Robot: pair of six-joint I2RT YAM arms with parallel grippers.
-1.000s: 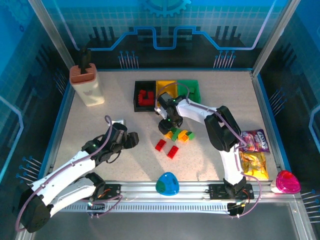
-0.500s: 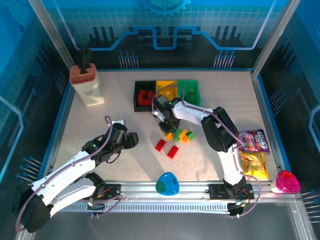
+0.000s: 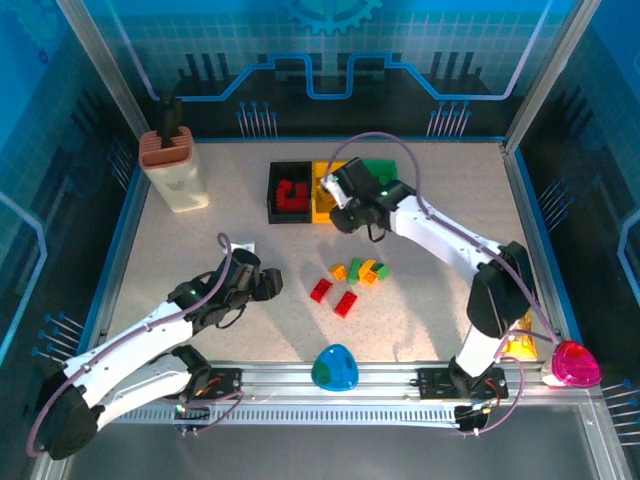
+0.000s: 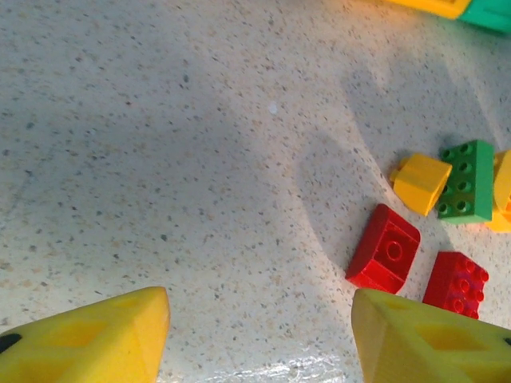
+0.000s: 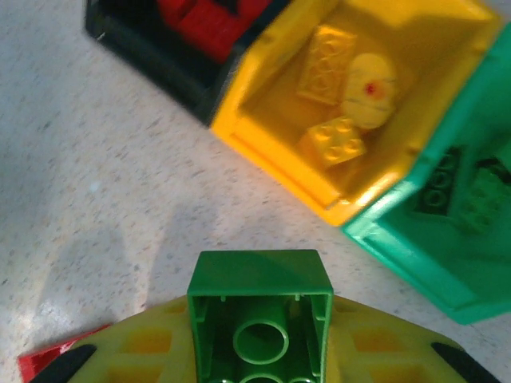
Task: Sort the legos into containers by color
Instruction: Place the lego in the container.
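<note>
Gripping a green lego point(image 5: 260, 307) between clenched fingers, the right gripper point(image 3: 342, 212) hangs just near of the three containers, at the near wall of the yellow bin point(image 5: 275, 163), which holds yellow bricks point(image 5: 331, 144). The black bin point(image 5: 144, 56) to its left holds red bricks point(image 5: 207, 20), and the green bin point(image 5: 399, 254) stands to its right. The left gripper point(image 4: 259, 339) is released, jaws spread, over the table point(image 4: 160, 159), with the loose legos point(image 4: 383, 249), red, yellow and green, to its right.
</note>
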